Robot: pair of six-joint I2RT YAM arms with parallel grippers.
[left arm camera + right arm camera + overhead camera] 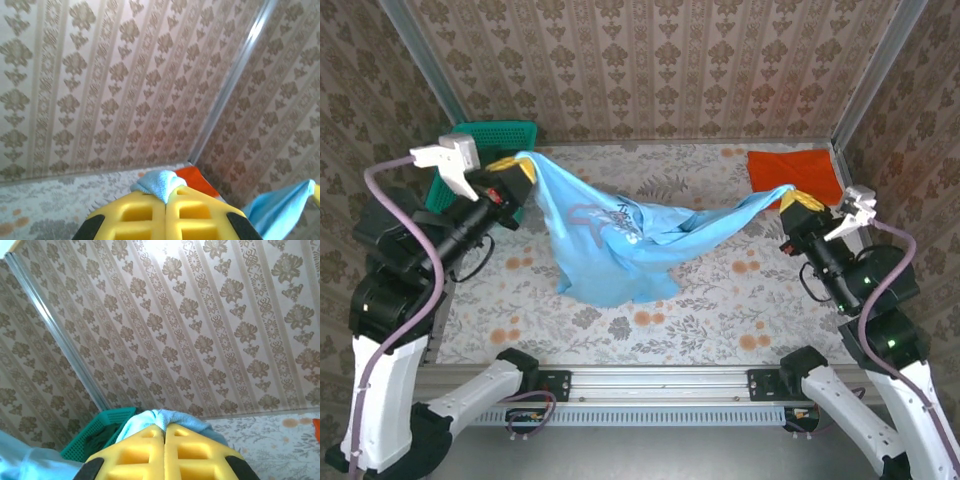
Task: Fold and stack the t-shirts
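The light-blue t-shirt (620, 250) sags, long axis 10 to 3 o'clock, each end clamped tight: left gripper (523, 168) at 10, right gripper (801, 200) at 3. The orange t-shirt (798, 170) lies at 2 o'clock.

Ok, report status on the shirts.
Left gripper shut on blue tee, right gripper shut on it too. Tee hangs stretched between them. Orange tee back right, out of the way.
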